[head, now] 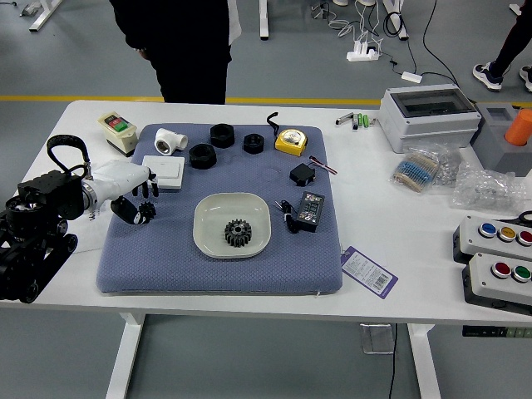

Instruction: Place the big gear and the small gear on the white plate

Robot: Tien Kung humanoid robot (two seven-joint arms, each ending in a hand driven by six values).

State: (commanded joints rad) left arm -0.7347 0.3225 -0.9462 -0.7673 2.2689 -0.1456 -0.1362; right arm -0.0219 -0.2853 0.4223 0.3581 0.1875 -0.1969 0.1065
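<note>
My left hand is over the left part of the blue-grey mat, fingers apart and pointing right. A dark gear, the smaller-looking one, is at the thumb's tip and partly hidden by the hand; whether they touch is unclear. Another dark toothed gear lies on the white plate, a little below its middle. That plate rests on the mat, right of my hand. My right hand is out of view.
Black round parts, a white pipe fitting, a white box, a tape measure and a black adapter surround the plate. Button boxes stand far right. A person stands behind the table, one hand hanging down.
</note>
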